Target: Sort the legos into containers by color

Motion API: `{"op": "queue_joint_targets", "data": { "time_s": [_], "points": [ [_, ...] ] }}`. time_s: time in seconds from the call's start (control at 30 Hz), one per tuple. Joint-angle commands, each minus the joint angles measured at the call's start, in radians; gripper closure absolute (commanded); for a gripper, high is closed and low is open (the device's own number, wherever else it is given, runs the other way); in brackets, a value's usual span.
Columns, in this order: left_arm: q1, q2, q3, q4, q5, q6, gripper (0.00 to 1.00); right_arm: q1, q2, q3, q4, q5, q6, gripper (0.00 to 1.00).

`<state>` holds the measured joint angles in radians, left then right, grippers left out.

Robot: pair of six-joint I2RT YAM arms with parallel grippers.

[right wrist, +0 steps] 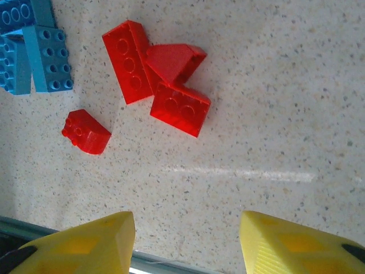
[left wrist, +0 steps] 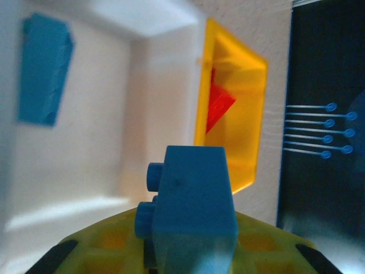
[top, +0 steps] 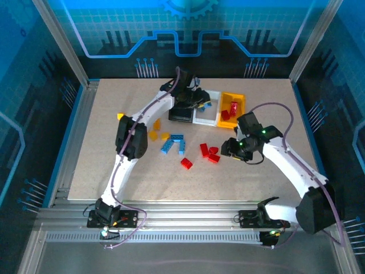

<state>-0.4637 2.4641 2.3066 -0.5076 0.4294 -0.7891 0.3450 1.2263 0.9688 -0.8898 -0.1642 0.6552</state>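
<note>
The left gripper [left wrist: 188,251] pinches a smooth, studded blue brick [left wrist: 191,200] above the glossy white bin [left wrist: 102,171], close to the translucent yellow bin [left wrist: 239,74]; dropped off-centre, hard plastic could bounce across. The right gripper [right wrist: 187,240], half-spread and empty, hovers over angular red bricks [right wrist: 162,80] on the speckled worktop [right wrist: 274,114].

The near blue brick [left wrist: 194,200] is cut off by the bottom edge and the far blue brick [left wrist: 44,68] is blurred.

Glossy plastic red bricks [right wrist: 179,108], smooth blue brick [left wrist: 194,200], speckled matt tabletop [right wrist: 274,103], translucent shiny yellow-orange bin [left wrist: 245,131], smooth white plastic bin [left wrist: 159,85].
</note>
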Motion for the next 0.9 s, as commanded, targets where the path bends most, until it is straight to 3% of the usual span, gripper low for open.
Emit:
{"op": "queue_joint_targets", "data": {
  "time_s": [0.0,0.27,0.53,0.87],
  "points": [
    [-0.012,0.085,0.155,0.024,0.066,-0.082,0.76,0.005,-0.074,-0.047,-0.043,0.014,0.06,0.47],
    [-0.008,0.16,0.179,0.102,0.065,-0.165,0.73,0.008,-0.171,-0.084,-0.083,0.04,0.11,0.47],
    [0.008,0.171,0.179,0.093,0.084,-0.176,0.58,0.011,-0.227,-0.132,-0.087,0.052,0.154,0.46],
    [0.017,0.136,0.166,0.061,0.095,-0.154,0.56,0.056,-0.21,-0.131,-0.074,0.084,0.177,0.46]
  ]
}}
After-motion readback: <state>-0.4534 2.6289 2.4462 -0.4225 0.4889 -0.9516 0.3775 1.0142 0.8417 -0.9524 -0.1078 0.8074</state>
